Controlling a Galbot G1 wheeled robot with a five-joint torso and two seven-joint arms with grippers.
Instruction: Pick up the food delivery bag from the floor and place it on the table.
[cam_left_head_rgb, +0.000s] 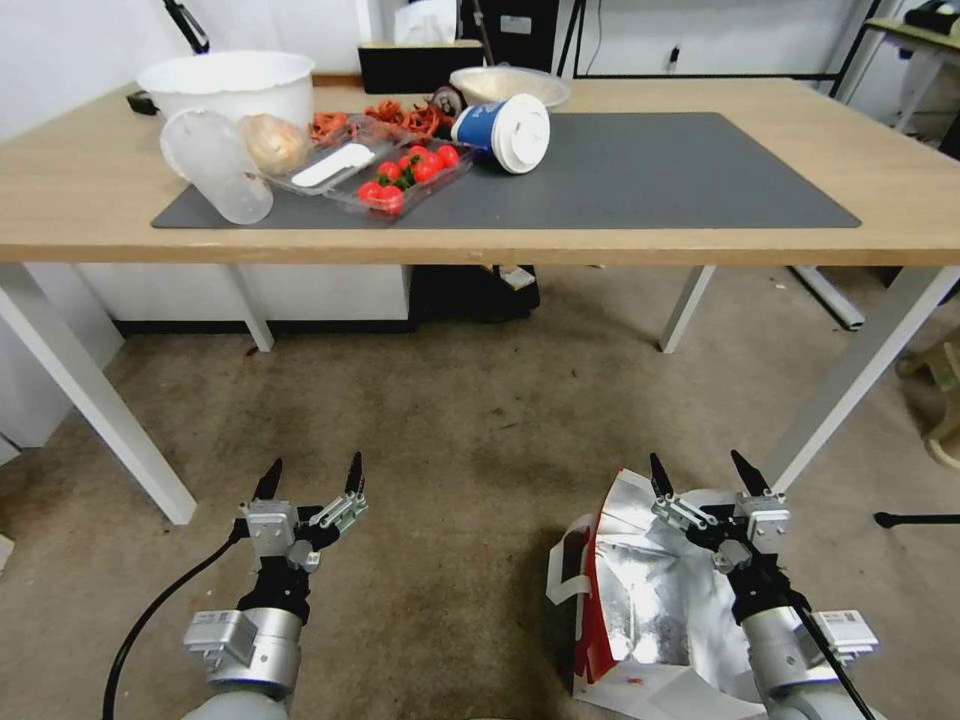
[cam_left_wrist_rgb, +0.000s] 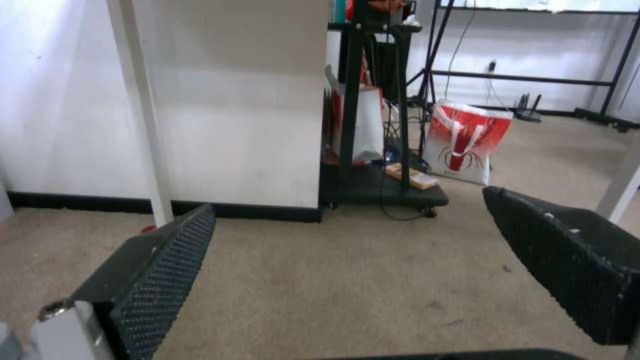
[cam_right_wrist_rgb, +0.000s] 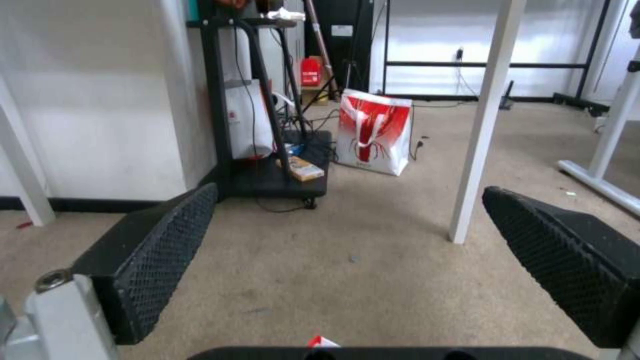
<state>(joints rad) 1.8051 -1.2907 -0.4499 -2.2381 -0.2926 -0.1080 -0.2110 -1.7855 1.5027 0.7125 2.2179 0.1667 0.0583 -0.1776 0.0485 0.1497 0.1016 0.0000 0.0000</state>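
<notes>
The food delivery bag (cam_left_head_rgb: 640, 600) stands on the floor (cam_left_head_rgb: 450, 420) at the lower right, its top open and the silver foil lining showing, with a red side and a white handle on its left. My right gripper (cam_left_head_rgb: 698, 462) hovers open over the bag's far rim, holding nothing; in the right wrist view it (cam_right_wrist_rgb: 350, 189) faces out over carpet. My left gripper (cam_left_head_rgb: 314, 465) hangs open and empty over bare floor to the bag's left, and it (cam_left_wrist_rgb: 348, 200) looks toward a white wall. The light-wood table (cam_left_head_rgb: 900, 170) stands ahead.
On the table's left half lie a white bowl (cam_left_head_rgb: 228, 85), a tipped clear cup (cam_left_head_rgb: 215, 165), a tomato tray (cam_left_head_rgb: 400, 175) and a blue cup (cam_left_head_rgb: 505, 130) on a grey mat (cam_left_head_rgb: 640, 170). White table legs (cam_left_head_rgb: 95, 400) (cam_left_head_rgb: 860, 370) flank the floor. Another red-and-white bag (cam_right_wrist_rgb: 373, 131) stands far off.
</notes>
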